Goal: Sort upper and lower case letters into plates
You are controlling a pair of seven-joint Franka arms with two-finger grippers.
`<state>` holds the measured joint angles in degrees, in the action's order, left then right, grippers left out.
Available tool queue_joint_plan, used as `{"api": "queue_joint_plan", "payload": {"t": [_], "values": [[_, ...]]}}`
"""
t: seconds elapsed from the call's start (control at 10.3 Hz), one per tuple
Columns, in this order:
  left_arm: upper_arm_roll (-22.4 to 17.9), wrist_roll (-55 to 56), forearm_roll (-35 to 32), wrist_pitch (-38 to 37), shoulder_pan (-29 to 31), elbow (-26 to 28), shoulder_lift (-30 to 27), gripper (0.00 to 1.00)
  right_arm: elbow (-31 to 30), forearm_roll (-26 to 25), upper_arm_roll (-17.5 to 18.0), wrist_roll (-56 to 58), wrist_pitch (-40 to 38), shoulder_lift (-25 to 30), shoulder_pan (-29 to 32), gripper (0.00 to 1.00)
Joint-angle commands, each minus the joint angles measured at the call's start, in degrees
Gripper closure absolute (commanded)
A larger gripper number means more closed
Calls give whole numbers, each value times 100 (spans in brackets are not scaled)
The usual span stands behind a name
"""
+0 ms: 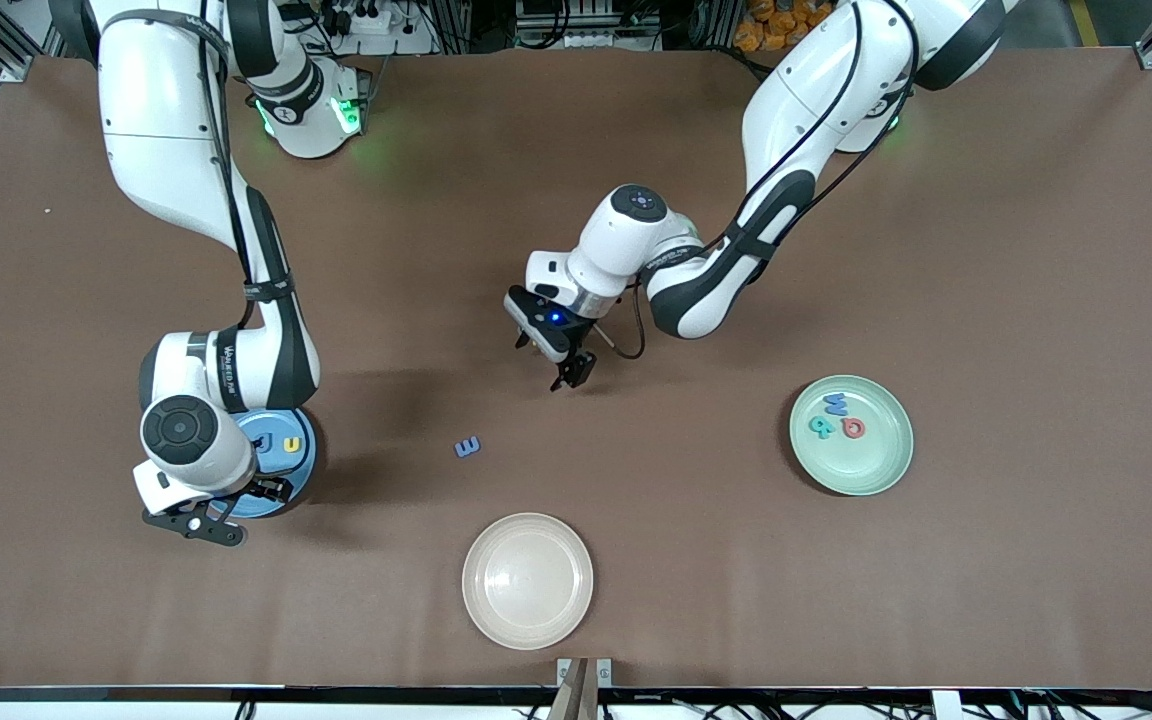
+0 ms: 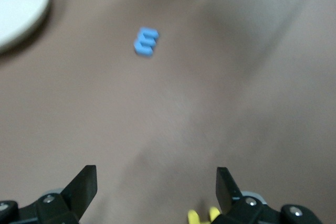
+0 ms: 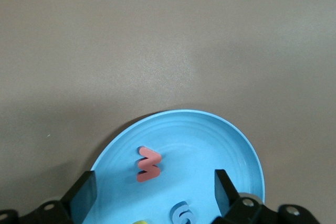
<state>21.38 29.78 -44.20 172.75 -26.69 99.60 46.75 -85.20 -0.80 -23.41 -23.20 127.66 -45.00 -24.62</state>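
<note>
The mid-blue plate [image 1: 298, 447] sits toward the right arm's end of the table and is partly hidden by that arm. My right gripper [image 3: 155, 191] hangs open just over it with nothing between its fingers. In the plate [image 3: 210, 145] lie a red letter [image 3: 148, 164], a blue letter [image 3: 182, 214] and a yellow letter [image 1: 290, 443]. The mint green plate [image 1: 881, 465] toward the left arm's end holds three letters: blue [image 1: 836, 403], teal [image 1: 821, 427] and red [image 1: 853, 428]. A lone blue letter E [image 1: 467, 447] [image 2: 146, 41] lies on the bare table. My left gripper [image 1: 572, 372] [image 2: 156, 179] is open and empty above the table, beside that letter.
An empty cream-white plate [image 1: 527, 580] [image 2: 21, 3] rests near the table's front edge, nearer the front camera than the letter E. The brown table [image 1: 636, 500] stretches between the plates.
</note>
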Motion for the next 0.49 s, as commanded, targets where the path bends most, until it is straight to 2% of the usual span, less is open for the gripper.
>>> {"api": "queue_joint_plan", "payload": {"t": [0.0,0.39], "values": [[6,361,-195,153,76,445,-157,0,-58,1,47,61,-30,62,27,0],[-11,670,-291,136,-64,490,-114,0,-58,1,47,158,-30,18,27,0]]}}
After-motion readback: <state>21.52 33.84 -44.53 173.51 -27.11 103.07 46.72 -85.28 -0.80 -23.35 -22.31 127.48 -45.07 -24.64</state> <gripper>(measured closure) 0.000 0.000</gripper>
